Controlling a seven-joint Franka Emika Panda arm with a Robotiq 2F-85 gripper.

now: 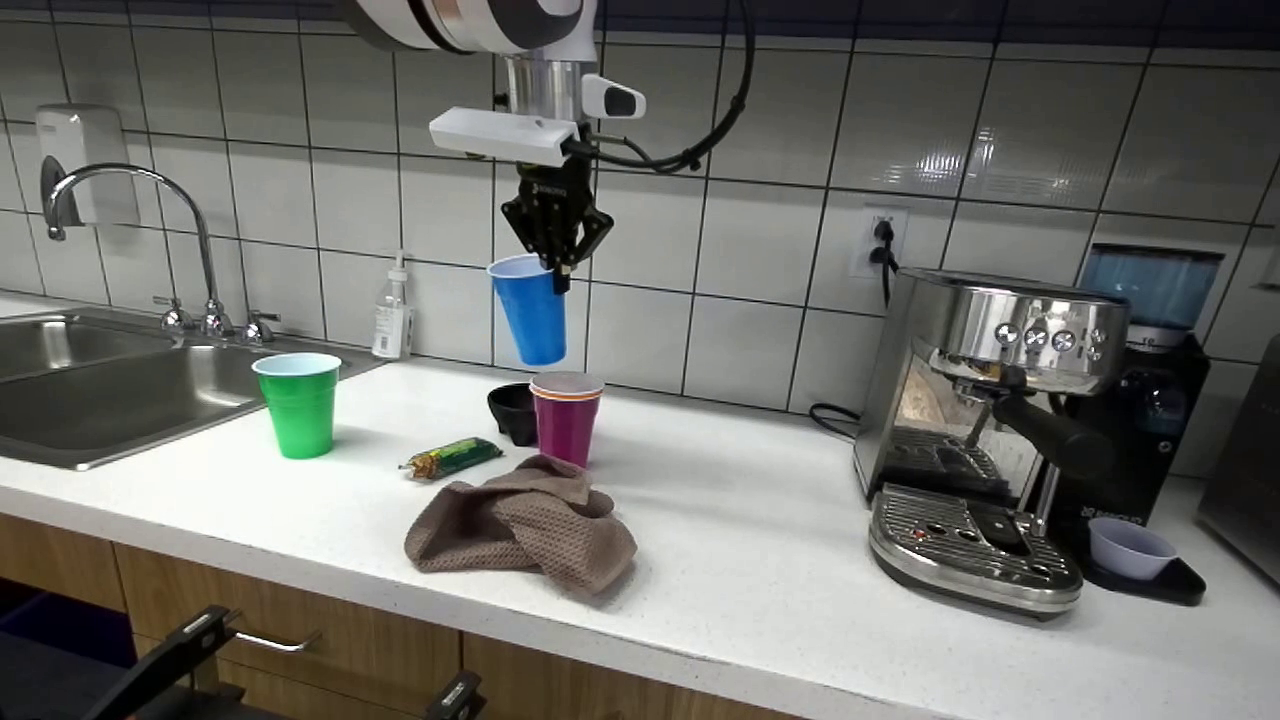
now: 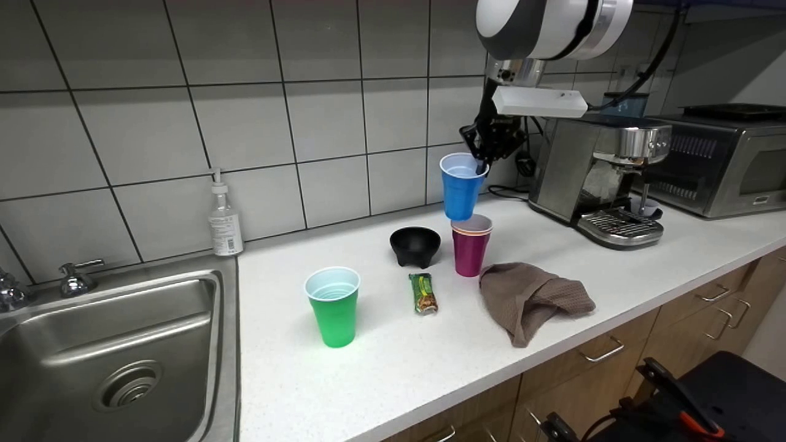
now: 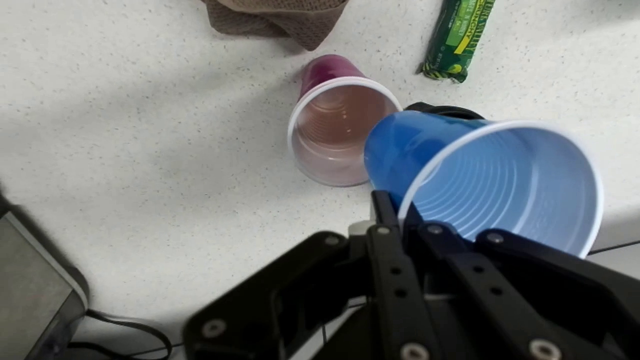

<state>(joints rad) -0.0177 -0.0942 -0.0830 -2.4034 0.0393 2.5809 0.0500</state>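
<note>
The gripper (image 3: pixel 398 206) holds the blue cup (image 1: pixel 533 315) by its rim; the jaws are narrowed onto the cup's side, one within the mouth and one outside. The cup hangs mouth up, slightly tilted, clear of the counter (image 1: pixel 740 520). Step in hand, as judged: carrying the cup, its base close to the mouth of the nested purple cups (image 1: pixel 565 430). Depth between base and purple rim is hard to judge from these angles. The next move calls for a constant pinch and enough height to clear that rim. Surroundings, left to right in an exterior view: sink (image 1: pixel 150 375); upright green cup (image 1: pixel 297 412); pump bottle (image 1: pixel 393 325) near the tiled wall (image 1: pixel 745 345); wrapped bar (image 1: pixel 452 458), lying flat; black bowl (image 1: pixel 513 415); crumpled brown towel (image 1: pixel 520 528); espresso machine (image 1: pixel 930 390); black grinder (image 1: pixel 1160 400). Obstructions: the purple cups stand nearest the blue cup, with the bowl near them and the towel just in front; the wall limits travel behind. The espresso machine and grinder are side by side.
</note>
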